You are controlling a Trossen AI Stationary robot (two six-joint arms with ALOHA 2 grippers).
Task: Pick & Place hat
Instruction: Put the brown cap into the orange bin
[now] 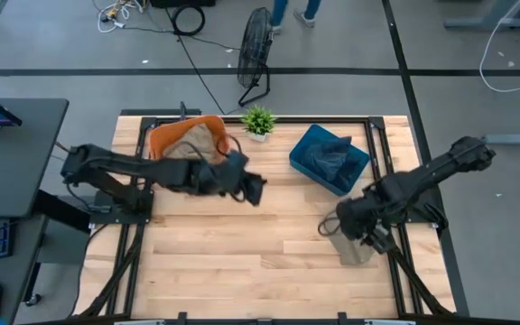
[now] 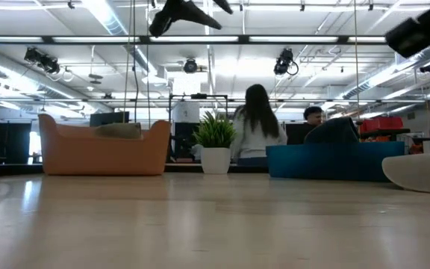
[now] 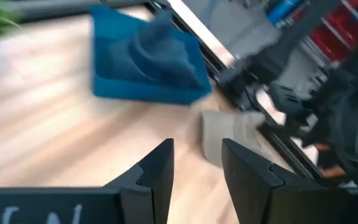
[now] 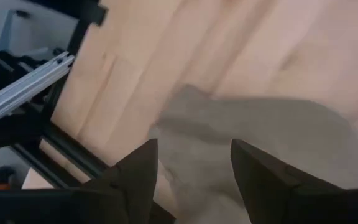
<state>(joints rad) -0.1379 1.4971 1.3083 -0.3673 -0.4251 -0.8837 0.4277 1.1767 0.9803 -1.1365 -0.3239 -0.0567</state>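
A beige hat [image 1: 356, 249] lies flat on the table near its right edge, also seen in the low view [image 2: 422, 172] and the left wrist view [image 3: 227, 132]. My right gripper [image 4: 194, 174] hovers open well above it [image 4: 260, 140], with one finger over its edge and the other over its middle, and shows in the high view [image 1: 341, 227]. My left gripper [image 3: 197, 169] is open and raised over the table's middle [image 1: 253, 190], touching nothing. An orange basket [image 1: 188, 138] holds another beige hat. A blue basket [image 1: 329, 159] holds a dark blue hat.
A small potted plant [image 1: 258, 121] stands at the far edge between the two baskets. Black frame rails [image 4: 23, 81] run along the table's right edge close to the hat. Bare wood lies across the near half of the table [image 1: 242, 253]. People sit in the room beyond.
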